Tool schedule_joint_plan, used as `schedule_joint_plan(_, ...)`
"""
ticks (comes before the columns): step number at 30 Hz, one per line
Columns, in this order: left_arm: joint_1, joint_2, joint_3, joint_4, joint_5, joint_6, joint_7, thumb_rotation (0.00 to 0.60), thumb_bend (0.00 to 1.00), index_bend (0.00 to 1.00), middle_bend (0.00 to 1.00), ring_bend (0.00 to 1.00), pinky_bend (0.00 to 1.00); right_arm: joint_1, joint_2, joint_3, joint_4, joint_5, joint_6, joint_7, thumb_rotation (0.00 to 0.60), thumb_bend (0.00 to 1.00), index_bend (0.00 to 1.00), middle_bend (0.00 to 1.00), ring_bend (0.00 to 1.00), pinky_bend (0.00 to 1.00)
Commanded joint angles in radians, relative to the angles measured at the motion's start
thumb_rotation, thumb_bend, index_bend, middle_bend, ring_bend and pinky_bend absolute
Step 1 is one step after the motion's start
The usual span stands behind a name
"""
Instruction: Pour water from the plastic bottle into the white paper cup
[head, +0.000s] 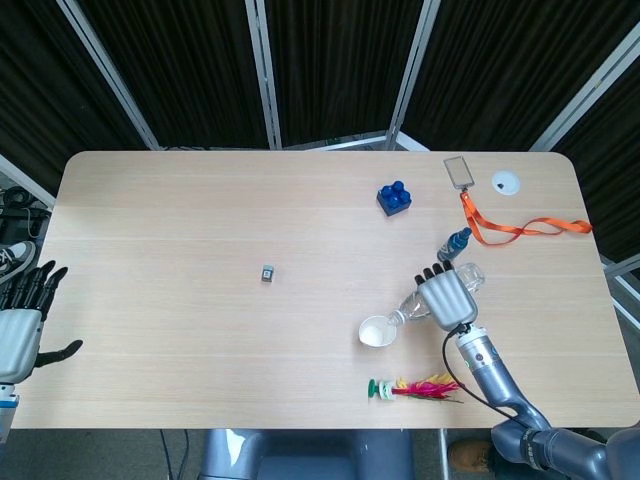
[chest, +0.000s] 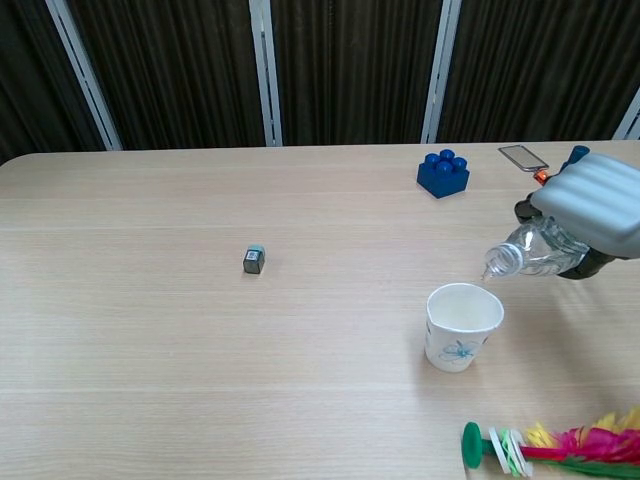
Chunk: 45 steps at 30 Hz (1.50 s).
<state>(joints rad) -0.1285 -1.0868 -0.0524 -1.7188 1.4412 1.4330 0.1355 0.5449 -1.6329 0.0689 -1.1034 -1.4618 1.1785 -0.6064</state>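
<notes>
We are at the pouring step. Our right hand (chest: 592, 207) grasps the bottle (chest: 528, 254) around its body and holds it tipped, neck down and to the left, with its uncapped mouth just above the far-right part of the cup's rim. The cup (chest: 462, 326) stands upright on the table (chest: 150, 330), near its front edge, just left of the hand. We cannot tell from either view whether water is running yet. Next, we judge, the bottle needs a little more tilt while its mouth stays over the opening, or the stream may land on the rim or the table.

Our left hand (head: 22, 315) hangs off the table's left edge, released, fingers spread and holding nothing.

By count we see one bottle, one cup, one blue brick (chest: 443, 172), one small cube (chest: 254, 259), one feathered shuttlecock (chest: 560, 443), one orange lanyard (head: 520, 228) with a card holder (head: 459, 171), one white disc (head: 506, 182), and one small blue object (head: 455, 241) behind the right hand.
</notes>
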Motion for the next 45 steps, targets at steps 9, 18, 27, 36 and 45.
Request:
schedule_joint_plan(9, 0.001, 0.001, 0.001, -0.001, -0.001, 0.0, 0.002, 0.6, 0.0, 0.0, 0.0, 0.0, 0.0, 0.0, -0.01, -0.007, 0.041, -0.029, 0.019, -0.004, 0.6, 0.47, 0.52, 0.59, 0.51, 0.47)
schedule_joint_plan(18, 0.001, 0.001, 0.002, -0.003, 0.0, 0.0, 0.002, 0.6, 0.0, 0.0, 0.0, 0.0, 0.0, -0.003, -0.01, -0.008, 0.048, -0.036, 0.022, -0.003, 0.6, 0.47, 0.52, 0.59, 0.52, 0.47)
schedule_joint_plan(27, 0.001, 0.002, 0.002, -0.004, -0.002, -0.001, 0.003, 0.6, 0.0, 0.0, 0.0, 0.0, 0.0, -0.003, -0.013, -0.008, 0.052, -0.045, 0.029, -0.016, 0.6, 0.47, 0.52, 0.59, 0.52, 0.47)
schedule_joint_plan(36, 0.001, 0.004, 0.003, -0.005, -0.004, -0.003, 0.005, 0.6, 0.0, 0.0, 0.0, 0.0, 0.0, -0.004, -0.013, -0.008, 0.056, -0.047, 0.027, -0.021, 0.6, 0.48, 0.52, 0.6, 0.52, 0.47)
schedule_joint_plan(45, 0.0, 0.003, 0.003, -0.006, -0.006, -0.005, 0.008, 0.6, 0.0, 0.0, 0.0, 0.0, 0.0, -0.004, -0.013, -0.007, 0.055, -0.051, 0.028, -0.03, 0.6, 0.48, 0.52, 0.6, 0.52, 0.47)
